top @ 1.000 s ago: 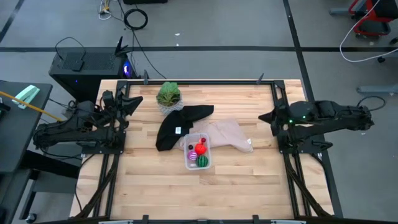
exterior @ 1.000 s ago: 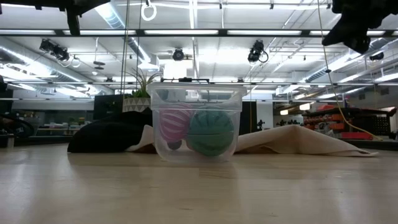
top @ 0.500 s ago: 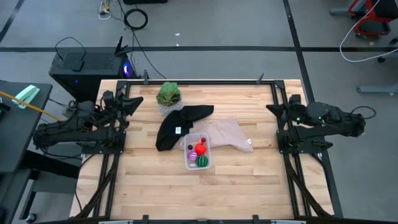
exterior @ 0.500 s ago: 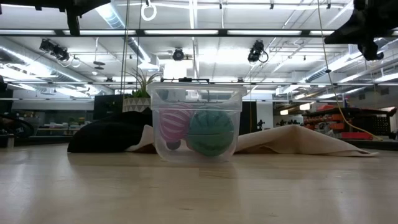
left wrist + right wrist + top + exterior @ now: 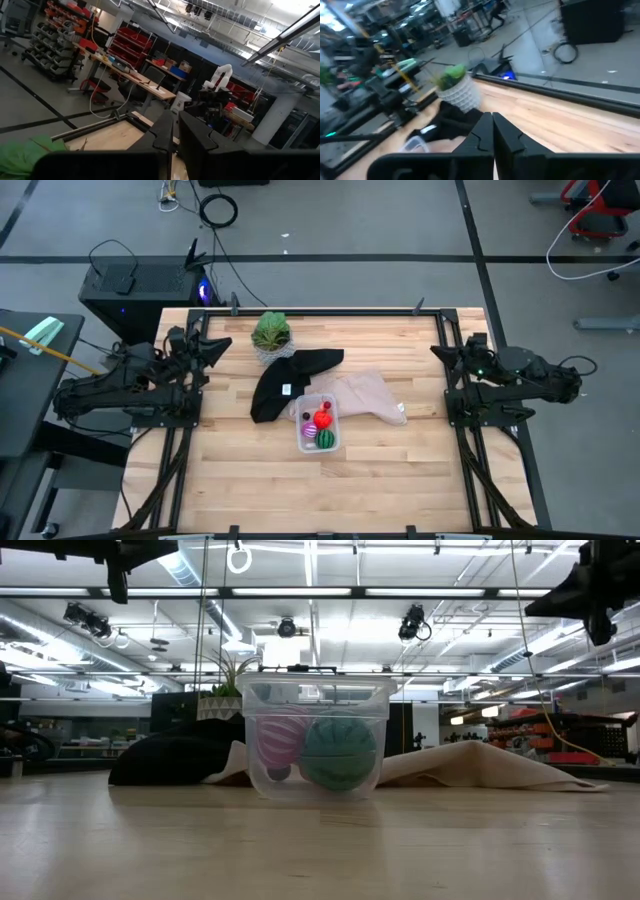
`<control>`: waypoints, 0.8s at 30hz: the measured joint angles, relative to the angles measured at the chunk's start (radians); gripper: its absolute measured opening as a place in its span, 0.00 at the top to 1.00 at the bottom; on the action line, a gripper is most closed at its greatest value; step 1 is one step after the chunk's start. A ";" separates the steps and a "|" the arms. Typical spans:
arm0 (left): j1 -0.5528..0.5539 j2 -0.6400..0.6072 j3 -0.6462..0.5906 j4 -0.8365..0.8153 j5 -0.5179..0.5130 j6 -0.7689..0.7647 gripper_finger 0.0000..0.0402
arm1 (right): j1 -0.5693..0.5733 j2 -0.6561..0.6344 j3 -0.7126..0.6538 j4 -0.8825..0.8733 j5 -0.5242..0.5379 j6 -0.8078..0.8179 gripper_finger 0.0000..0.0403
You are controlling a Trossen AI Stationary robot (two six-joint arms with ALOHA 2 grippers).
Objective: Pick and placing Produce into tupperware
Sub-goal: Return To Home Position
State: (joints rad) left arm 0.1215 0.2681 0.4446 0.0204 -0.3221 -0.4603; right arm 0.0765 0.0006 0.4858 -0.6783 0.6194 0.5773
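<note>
The clear tupperware [image 5: 319, 424] stands at the table's middle, partly on the cloths. Inside lie a red fruit [image 5: 322, 418], a green melon-like one [image 5: 327, 439], a purple-magenta one [image 5: 309, 431] and a pinkish one [image 5: 304, 414]. In the low view the tupperware [image 5: 315, 740] shows a pink striped ball [image 5: 282, 738] and the green ball [image 5: 340, 753]. My left gripper [image 5: 222, 340] hovers shut at the table's left edge, far from the tub, also shut in its wrist view [image 5: 176, 122]. My right gripper [image 5: 436, 351] hovers shut at the right edge [image 5: 492, 119], holding nothing.
A leafy plant in a white pot [image 5: 271, 335] stands at the far middle. A black cloth [image 5: 285, 380] and a beige cloth [image 5: 372, 395] lie behind and beside the tub. Bare wood [image 5: 320, 490] spreads along the table's near side.
My right arm has folded back toward the table's right edge and risen a little, its gripper turning and staying shut. The tupperware and the fruits have kept still.
</note>
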 joint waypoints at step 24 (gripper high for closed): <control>0.000 0.000 0.000 -0.055 0.000 0.000 0.92 | 0.000 -0.001 -0.374 0.818 -0.255 -0.052 1.00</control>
State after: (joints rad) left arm 0.1211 0.2684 0.4446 -0.0345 -0.3222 -0.4603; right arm 0.0761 -0.0002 0.1120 0.1399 0.3642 0.5255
